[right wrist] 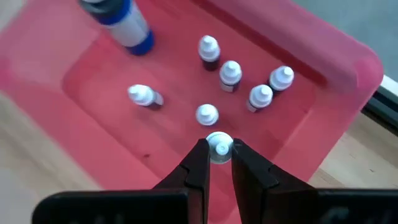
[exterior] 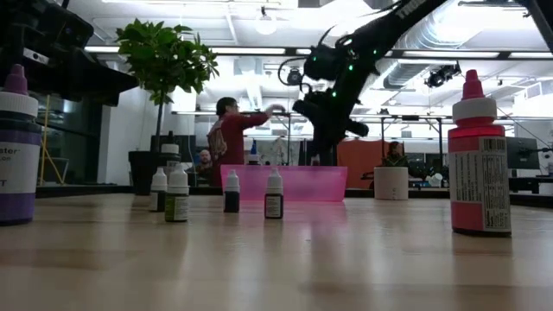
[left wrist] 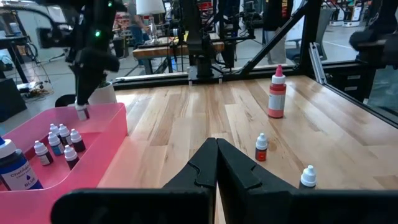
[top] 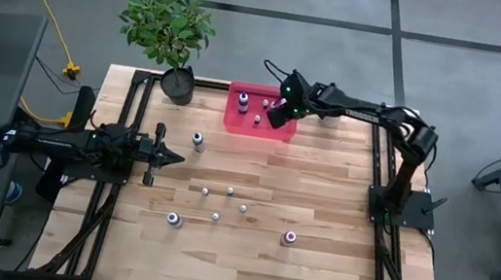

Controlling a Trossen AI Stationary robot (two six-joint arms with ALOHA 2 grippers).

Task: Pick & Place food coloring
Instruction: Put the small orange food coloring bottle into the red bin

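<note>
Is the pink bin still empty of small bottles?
No. In the right wrist view the pink bin already holds several small bottles, and the right gripper holds another small bottle above it.

we see a leafy potted plant (top: pixel 167 35) at about eleven o'clock on the wooden table (top: pixel 311 266), its dark pot (top: pixel 178 85) standing on the table's far edge. a small white plant pot (exterior: pixel 390 183) sits near one o'clock. beyond the table a person in a red top (exterior: pixel 232 138) stands in the room, one arm raised.
</note>
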